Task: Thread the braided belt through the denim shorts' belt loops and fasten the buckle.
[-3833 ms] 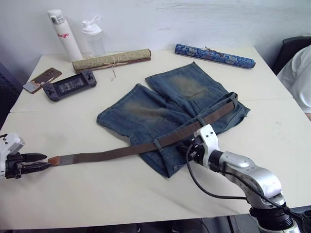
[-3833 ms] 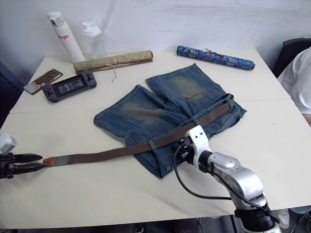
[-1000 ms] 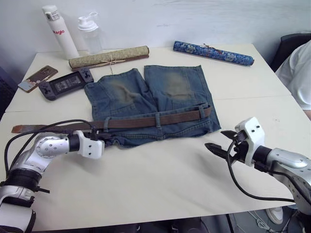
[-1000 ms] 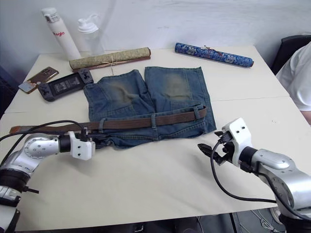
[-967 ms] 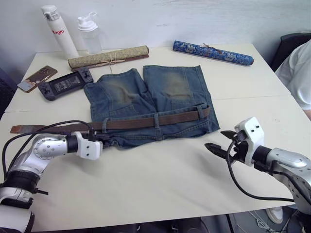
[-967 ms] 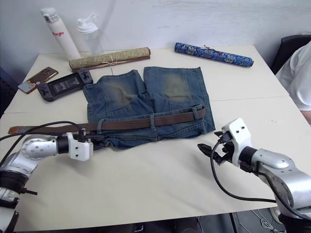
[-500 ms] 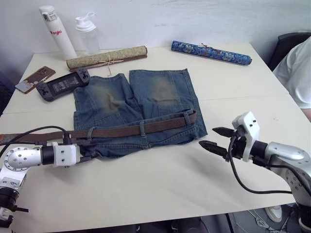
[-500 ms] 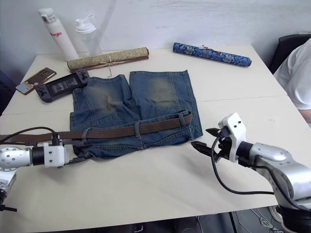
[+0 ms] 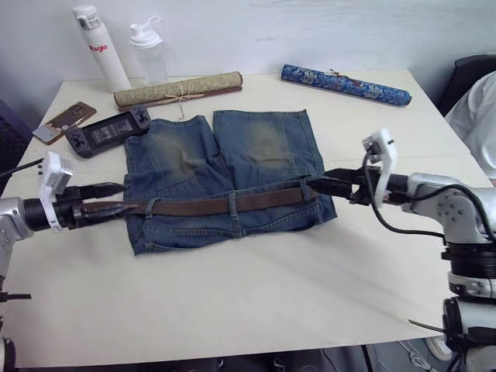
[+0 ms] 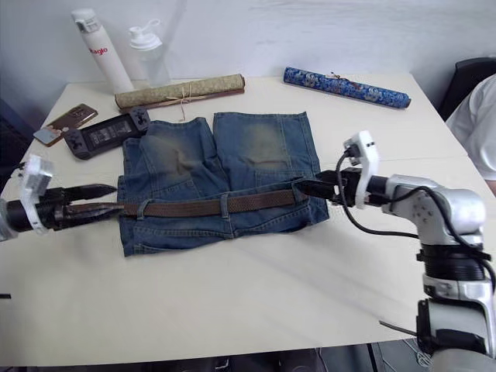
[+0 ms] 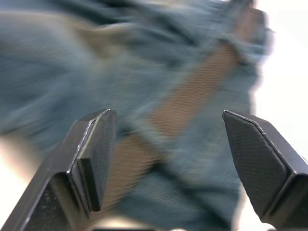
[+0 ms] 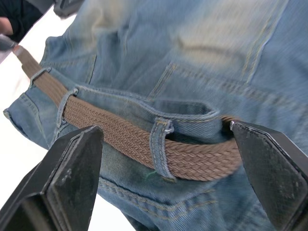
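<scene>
While threaded, braided belt (image 9: 225, 204) spans — seemingly — both open grippers.

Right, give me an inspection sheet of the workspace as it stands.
Surface: cream table.
Job's things: shorts lie flat; belt runs through the loops along the waistband.
Clutter: two bottles, two scrolls, phone, handheld console along the far edge.
Grippers: left gripper at the belt's left end, jaws open; right gripper at its right end, jaws open.
Cables: black cable on the right arm.
Surroundings: person seated at right.
</scene>
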`<state>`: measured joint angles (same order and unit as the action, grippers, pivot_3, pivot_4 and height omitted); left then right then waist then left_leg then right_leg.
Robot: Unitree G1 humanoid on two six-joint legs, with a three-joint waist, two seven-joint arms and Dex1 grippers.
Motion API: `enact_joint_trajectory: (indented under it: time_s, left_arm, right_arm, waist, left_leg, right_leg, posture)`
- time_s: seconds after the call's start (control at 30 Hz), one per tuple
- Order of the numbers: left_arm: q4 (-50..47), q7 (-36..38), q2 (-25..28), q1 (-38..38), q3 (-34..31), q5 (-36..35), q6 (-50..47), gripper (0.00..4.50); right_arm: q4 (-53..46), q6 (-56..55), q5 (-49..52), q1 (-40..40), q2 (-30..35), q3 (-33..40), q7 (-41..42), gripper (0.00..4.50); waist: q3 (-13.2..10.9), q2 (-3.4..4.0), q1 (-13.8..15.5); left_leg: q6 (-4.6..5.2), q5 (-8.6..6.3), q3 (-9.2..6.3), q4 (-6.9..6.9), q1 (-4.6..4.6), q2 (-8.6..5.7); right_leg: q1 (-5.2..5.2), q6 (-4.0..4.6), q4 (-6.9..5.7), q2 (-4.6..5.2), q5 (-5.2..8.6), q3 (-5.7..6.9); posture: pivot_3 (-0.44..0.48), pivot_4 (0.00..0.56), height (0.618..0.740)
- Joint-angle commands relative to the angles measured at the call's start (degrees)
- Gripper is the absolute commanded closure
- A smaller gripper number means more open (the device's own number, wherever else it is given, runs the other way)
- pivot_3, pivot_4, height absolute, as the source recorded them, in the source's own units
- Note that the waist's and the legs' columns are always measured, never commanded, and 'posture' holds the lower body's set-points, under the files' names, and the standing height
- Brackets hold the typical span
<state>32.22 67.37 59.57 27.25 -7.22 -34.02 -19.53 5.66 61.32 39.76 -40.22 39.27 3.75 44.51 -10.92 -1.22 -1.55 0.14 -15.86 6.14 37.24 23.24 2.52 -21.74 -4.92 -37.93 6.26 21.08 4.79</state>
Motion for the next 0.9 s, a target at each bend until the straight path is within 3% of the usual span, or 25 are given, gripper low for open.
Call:
enact_joint_trajectory:
  time_s: [0.03,0.33,0.6,0.9]
  left_arm:
    - [5.45,0.62,-2.29,3.80,2.17,5.53,0.36,0.67]
    - [12.68,-1.01,-12.73,11.72,4.33,12.10,-1.38,0.67]
    - [11.79,6.64,-13.53,10.64,6.30,15.60,0.58,0.67]
    - [12.22,8.95,-13.07,10.85,5.79,17.84,2.02,4.46]
  right_arm:
    - [3.72,-0.77,-2.45,-2.63,-1.05,-2.59,1.59,0.00]
    - [8.63,-1.36,-5.37,-4.38,-1.11,-5.12,7.45,0.00]
    - [8.72,-1.01,-7.16,-4.02,-1.00,-5.24,9.24,0.00]
    - [7.59,-1.62,-6.79,-3.52,-1.55,-4.15,10.31,4.27]
  waist:
    - [0.00,0.00,-0.02]
    - [0.06,-0.10,-0.01]
    - [0.06,-0.10,-0.06]
    - [0.06,-0.10,-0.05]
  left_leg:
    - [0.03,-0.02,0.09,0.02,0.00,-0.04]
    - [0.06,-0.03,0.16,0.11,0.06,-0.03]
    - [0.06,-0.03,0.28,0.11,0.03,0.01]
    - [0.07,-0.04,0.33,0.13,0.05,0.00]
  right_leg:
    - [-0.03,-0.05,-0.02,0.01,-0.02,0.09]
    - [-0.07,-0.17,-0.03,0.03,-0.09,0.18]
    - [-0.15,-0.17,-0.06,-0.01,-0.09,0.14]
    - [-0.18,-0.17,-0.07,0.03,-0.09,0.09]
  posture:
    - [0.000,0.150,0.717]
    - [0.000,0.150,0.717]
    - [0.000,0.150,0.717]
    - [0.000,0.150,0.717]
